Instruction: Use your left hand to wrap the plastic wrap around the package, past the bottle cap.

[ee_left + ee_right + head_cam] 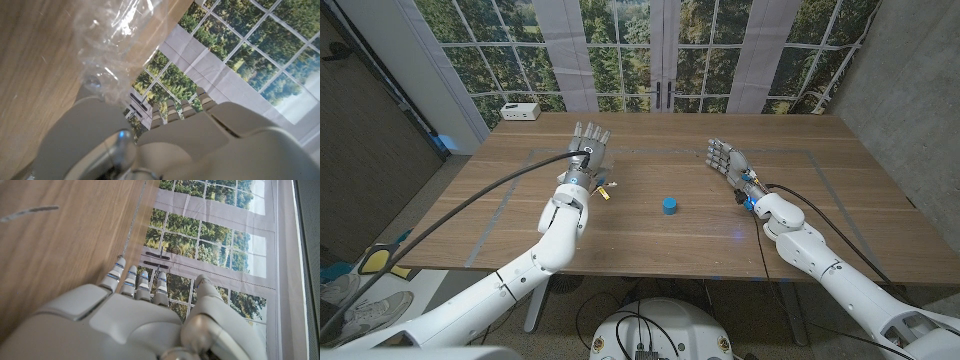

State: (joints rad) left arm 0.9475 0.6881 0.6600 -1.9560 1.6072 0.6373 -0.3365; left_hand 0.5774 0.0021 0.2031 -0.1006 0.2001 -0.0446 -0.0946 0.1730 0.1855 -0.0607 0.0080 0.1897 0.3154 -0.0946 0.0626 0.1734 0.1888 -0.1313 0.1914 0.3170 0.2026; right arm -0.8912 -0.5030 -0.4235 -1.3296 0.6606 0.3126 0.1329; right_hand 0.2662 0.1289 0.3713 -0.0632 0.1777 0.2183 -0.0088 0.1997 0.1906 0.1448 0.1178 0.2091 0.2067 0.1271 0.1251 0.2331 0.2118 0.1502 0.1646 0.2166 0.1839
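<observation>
My left hand (588,145) is stretched out over the table's left-middle, fingers pointing toward the windows. In the left wrist view, crumpled clear plastic wrap (107,40) runs down into the gap between the thumb and fingers (165,112) of my left hand (165,145). Wiring with a yellow tag sticks out just right of that wrist. The blue bottle cap (669,205) stands upright further right, apart from both hands. My right hand (725,158) waits at the right with fingers straight and apart, holding nothing; its back shows in the right wrist view (135,325).
A white box (521,112) sits at the table's far left corner. Windows and curtains stand behind the wooden table (650,245). Faint tape lines mark the tabletop.
</observation>
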